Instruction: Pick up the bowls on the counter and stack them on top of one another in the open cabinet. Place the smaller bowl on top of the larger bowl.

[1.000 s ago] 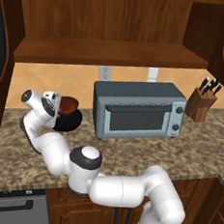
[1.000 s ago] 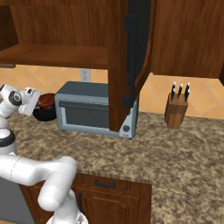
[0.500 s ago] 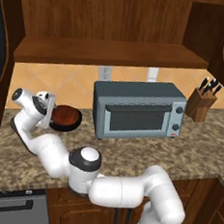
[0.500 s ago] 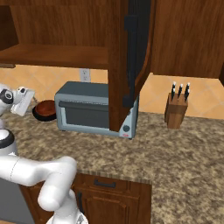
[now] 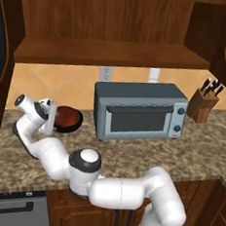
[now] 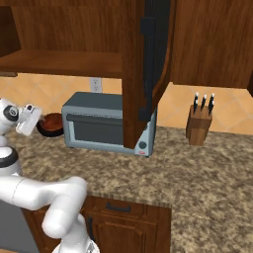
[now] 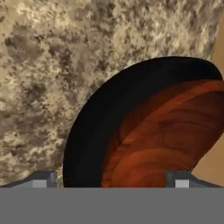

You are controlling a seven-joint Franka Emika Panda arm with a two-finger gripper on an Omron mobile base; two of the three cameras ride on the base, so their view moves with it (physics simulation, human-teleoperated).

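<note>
A round bowl (image 5: pixel 68 119) sits on the granite counter (image 5: pixel 189 154) left of the toaster oven, against the back wall. Its inside is glossy reddish-brown and its outer side looks black (image 7: pixel 87 131). What looks like one bowl is the reddish one lying in the black one. My gripper (image 5: pixel 51 117) hangs just left of the bowl, pointing at it, apart from it. Its fingertips (image 7: pixel 41 179) stand wide apart, open and empty. The open cabinet's shelf (image 5: pixel 111 53) runs above, bare.
The grey toaster oven (image 5: pixel 139 110) stands right of the bowl (image 6: pixel 51 123). A knife block (image 5: pixel 204 104) is at the far right. An open cabinet door (image 6: pixel 148 64) hangs down in front of the oven. A dishwasher front (image 5: pixel 8 207) is below the counter at left.
The hand has swung left, from over the bowl to beside it. The reddish bowl has come down into the black one, which stays on the counter.
</note>
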